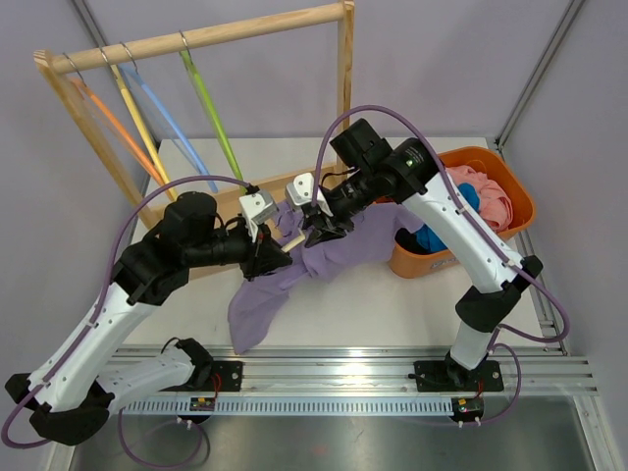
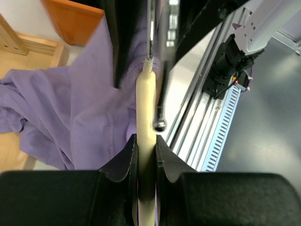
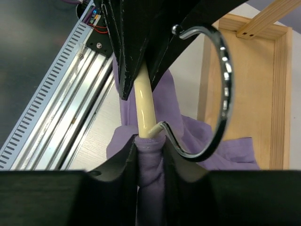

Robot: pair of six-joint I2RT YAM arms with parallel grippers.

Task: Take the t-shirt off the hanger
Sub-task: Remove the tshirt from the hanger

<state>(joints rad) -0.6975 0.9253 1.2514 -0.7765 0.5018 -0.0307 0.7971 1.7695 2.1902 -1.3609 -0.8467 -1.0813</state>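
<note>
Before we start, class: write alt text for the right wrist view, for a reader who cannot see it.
The right gripper pinches the purple t-shirt at its collar, where a cream hanger emerges, its metal hook curling right. The left gripper clamps the hanger just above; a wooden rack stands behind.

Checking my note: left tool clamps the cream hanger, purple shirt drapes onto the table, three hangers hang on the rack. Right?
No: the top view shows four hangers on the rack, not three. The left tool does clamp the cream hanger and the purple shirt drapes onto the table.
</note>
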